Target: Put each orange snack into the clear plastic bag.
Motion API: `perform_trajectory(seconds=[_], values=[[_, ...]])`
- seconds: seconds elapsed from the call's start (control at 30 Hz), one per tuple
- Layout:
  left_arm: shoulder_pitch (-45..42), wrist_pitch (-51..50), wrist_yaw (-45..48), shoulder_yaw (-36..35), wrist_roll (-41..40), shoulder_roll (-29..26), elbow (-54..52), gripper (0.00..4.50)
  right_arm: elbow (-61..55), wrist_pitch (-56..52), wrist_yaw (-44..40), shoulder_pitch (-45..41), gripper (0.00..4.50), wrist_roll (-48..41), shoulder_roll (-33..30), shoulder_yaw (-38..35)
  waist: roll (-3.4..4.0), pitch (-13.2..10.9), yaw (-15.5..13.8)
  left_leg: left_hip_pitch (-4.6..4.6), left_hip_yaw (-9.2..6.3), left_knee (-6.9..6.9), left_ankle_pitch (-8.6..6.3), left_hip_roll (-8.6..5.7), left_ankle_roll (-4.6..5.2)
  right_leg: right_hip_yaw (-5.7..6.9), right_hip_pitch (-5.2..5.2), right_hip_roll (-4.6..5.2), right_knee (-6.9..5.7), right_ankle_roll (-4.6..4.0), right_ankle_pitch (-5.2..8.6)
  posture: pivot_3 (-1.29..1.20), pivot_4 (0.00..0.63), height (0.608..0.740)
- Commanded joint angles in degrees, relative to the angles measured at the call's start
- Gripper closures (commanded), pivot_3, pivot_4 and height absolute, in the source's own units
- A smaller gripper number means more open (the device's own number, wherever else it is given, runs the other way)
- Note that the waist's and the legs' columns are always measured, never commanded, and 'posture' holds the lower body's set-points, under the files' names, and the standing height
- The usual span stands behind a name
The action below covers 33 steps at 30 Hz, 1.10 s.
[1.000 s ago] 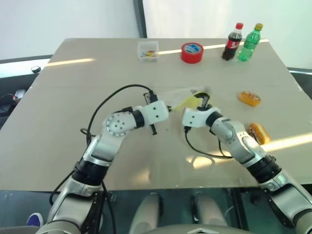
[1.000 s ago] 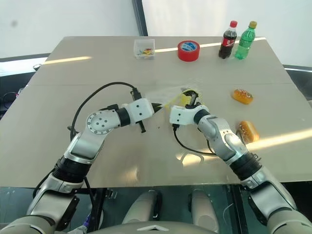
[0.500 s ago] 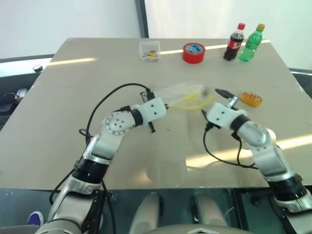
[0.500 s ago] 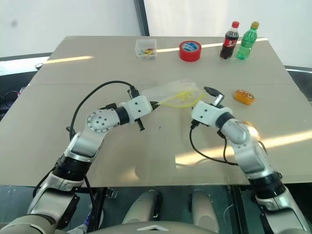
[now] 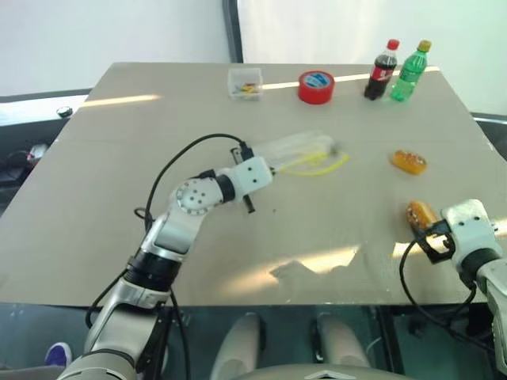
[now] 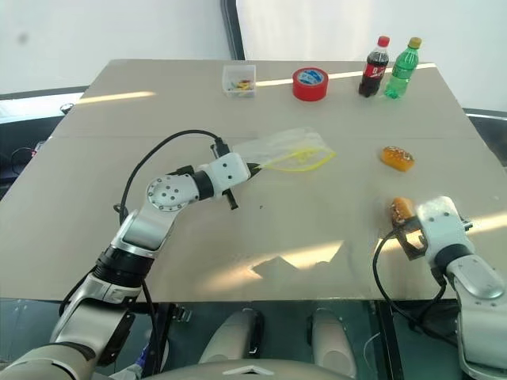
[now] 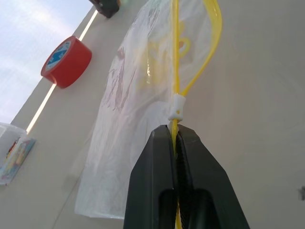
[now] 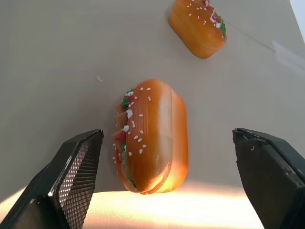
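A: So how far along is it? Is either snack inside yet?

B: Not as far as I can see. Both orange snacks lie on the bare table [image 5: 119, 198], outside the clear plastic bag [image 5: 297, 149], so I judge both placements are still to do.

A: Where exactly are they?

B: The near orange snack [image 8: 150, 136] lies close to the table's right edge, directly ahead of the right tool [image 8: 171, 191]. The far orange snack [image 5: 409, 161] lies just beyond it, apart from it, toward the bottles. The bag is well to their left, near the middle of the table.

A: And the tools?

B: The left tool [image 7: 174, 138] is pressed together on the bag's yellow strip at the mouth, just below the small white slider. The right tool is spread wide, one finger on either side of the near snack, touching nothing that I can see.

A: How do the snacks look?

B: They look like small oval buns, glossy orange-brown, with pale seed-like specks on top. The near one shows a red-and-green filling along one side. Neither has a wrapper.

A: And the bag?

B: It is floppy and see-through, lying flat away from the left tool, its yellow strip bowed into a loop, so the mouth looks partly parted.
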<state>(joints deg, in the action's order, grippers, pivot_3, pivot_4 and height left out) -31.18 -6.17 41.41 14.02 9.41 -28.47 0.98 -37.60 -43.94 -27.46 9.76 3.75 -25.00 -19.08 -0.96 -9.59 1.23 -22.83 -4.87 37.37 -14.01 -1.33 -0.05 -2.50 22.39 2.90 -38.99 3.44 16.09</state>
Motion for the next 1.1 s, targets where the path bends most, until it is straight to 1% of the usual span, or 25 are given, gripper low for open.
perform_trajectory(seconds=[0.03, 0.07, 0.13, 0.17, 0.2, 0.23, 0.33, 0.5, 0.57, 0.67, 0.77, 0.87, 1.03, 1.1], values=[[-1.29, 1.71, 0.09, -0.25, -0.31, 0.11, -0.68, 4.50, 2.03, -0.10, 1.46, -0.39, 0.43, -2.42, 1.12, -1.51, 0.00, 0.00, -0.22, 0.00, 0.00, 0.00, 0.00, 0.00, 0.00, 0.00, 0.00, 0.01, 0.01, 0.00, 0.00, 0.00, 0.150, 0.740], [-1.40, 1.74, 0.14, -0.32, -0.36, 0.15, -0.60, 4.50, 2.33, -0.34, 1.49, -0.66, 0.59, -3.20, 1.40, -1.61, 0.01, 0.00, -0.29, -0.01, 0.00, 0.00, 0.00, -0.01, 0.00, 0.00, 0.00, 0.02, 0.02, 0.00, 0.00, 0.00, 0.150, 0.740], [-1.61, 1.58, 0.25, -0.43, -0.57, 0.31, -0.50, 4.50, 3.38, -0.27, 1.42, -1.17, 1.37, -4.60, 1.54, -1.49, 0.01, 0.00, -0.32, -0.01, 0.01, 0.00, 0.00, -0.02, 0.00, -0.01, -0.01, 0.04, 0.03, 0.00, 0.00, 0.00, 0.150, 0.740], [-1.68, 1.53, 0.28, -0.44, -0.63, 0.38, -0.50, 4.50, 4.25, 0.18, 1.36, -1.37, 2.13, -5.12, 1.36, -1.23, 0.01, 0.00, -0.32, -0.01, 0.00, 0.00, 0.00, -0.02, 0.00, -0.01, -0.02, 0.04, 0.04, 0.00, 0.00, 0.00, 0.150, 0.740], [-1.72, 1.50, 0.30, -0.44, -0.67, 0.44, -0.49, 4.50, 5.01, 0.54, 1.40, -1.58, 2.34, -5.48, 1.20, -0.97, 0.01, 0.00, -0.32, -0.01, 0.00, 0.00, 0.00, -0.02, 0.00, -0.01, -0.02, 0.04, 0.04, 0.00, 0.00, 0.00, 0.150, 0.740], [-1.70, 1.40, 0.34, -0.44, -0.71, 0.50, -0.62, 4.50, 5.67, 1.03, 1.39, -1.93, 2.77, -5.67, 0.89, -0.58, 0.01, 0.00, -0.32, -0.01, -0.01, 0.00, 0.00, -0.02, 0.00, 0.00, -0.02, 0.03, 0.04, 0.00, 0.00, 0.00, 0.150, 0.740], [-1.72, 1.14, 0.39, -0.58, -0.76, 0.50, -0.77, 4.50, 5.56, 1.33, 1.39, -2.93, 3.75, -6.57, 0.36, -0.26, 0.01, 0.00, -0.29, -0.01, -0.01, 0.00, 0.00, -0.02, 0.00, 0.01, -0.03, 0.03, 0.04, 0.00, 0.00, 0.00, 0.150, 0.740], [-1.76, -0.12, 0.58, -1.31, -1.57, 0.78, -1.19, 4.50, 1.05, 0.09, -0.57, -4.11, 3.75, -10.99, -0.87, -0.92, 0.01, 0.00, -0.30, -0.01, -0.02, 0.00, 0.00, -0.02, 0.00, 0.01, -0.03, 0.03, 0.04, 0.00, 0.00, 0.00, 0.150, 0.740], [-1.65, -0.49, 0.71, -1.31, -1.74, 0.74, -1.58, 4.50, -3.35, -2.27, -2.47, -6.60, 3.75, -14.85, -1.43, 1.49, 0.01, 0.00, -0.21, -0.01, -0.01, 0.01, 0.00, -0.01, 0.00, 0.00, -0.03, 0.03, 0.04, 0.00, 0.00, 0.00, 0.150, 0.740], [-1.52, -0.31, 0.70, -1.10, -1.59, 0.66, -1.80, 4.50, -5.10, -4.52, -1.80, -11.96, 3.75, -16.42, -1.39, 7.26, 0.02, 0.00, 0.35, 0.02, -0.03, 0.01, 0.00, 0.00, 0.00, 0.01, -0.03, 0.00, 0.02, 0.00, 0.00, 0.00, 0.150, 0.740], [-1.39, 0.35, 0.95, -0.61, -1.40, 0.82, -1.91, 4.50, -2.72, -5.41, -0.58, -18.62, 3.75, -16.54, -0.22, 14.07, 0.01, 0.00, 0.45, 0.00, -0.11, 0.02, 0.00, 0.00, 0.00, 0.10, -0.06, -0.02, 0.05, 0.00, 0.00, 0.00, 0.150, 0.740], [-1.15, 1.17, 1.37, -0.09, -1.36, 0.87, -2.66, 4.50, 2.66, -4.69, 0.15, -23.72, 3.75, -15.00, -0.05, 19.26, 0.01, 0.00, 0.39, -0.02, -0.10, 0.03, 0.00, -0.04, 0.00, 0.09, -0.06, 0.04, 0.08, 0.00, 0.00, 0.00, 0.150, 0.740], [-0.50, 2.67, 1.85, 0.08, -1.08, 0.37, -4.10, 4.50, 10.30, -0.81, -1.29, -28.59, 3.75, -12.31, -2.81, 23.55, 0.01, 0.00, 0.06, -0.06, -0.12, 0.03, 0.00, -0.06, 0.00, 0.11, -0.04, 0.09, 0.11, 0.00, 0.00, 0.00, 0.150, 0.740], [-0.04, 3.56, 2.19, 0.20, -1.01, 0.09, -4.74, 4.50, 12.32, -0.21, -1.80, -30.33, 3.75, -12.43, -3.22, 23.95, 0.01, 0.00, -0.07, -0.08, -0.11, 0.03, 0.00, -0.06, 0.00, 0.11, -0.02, 0.09, 0.11, 0.00, 0.00, 0.00, 0.150, 0.740]])
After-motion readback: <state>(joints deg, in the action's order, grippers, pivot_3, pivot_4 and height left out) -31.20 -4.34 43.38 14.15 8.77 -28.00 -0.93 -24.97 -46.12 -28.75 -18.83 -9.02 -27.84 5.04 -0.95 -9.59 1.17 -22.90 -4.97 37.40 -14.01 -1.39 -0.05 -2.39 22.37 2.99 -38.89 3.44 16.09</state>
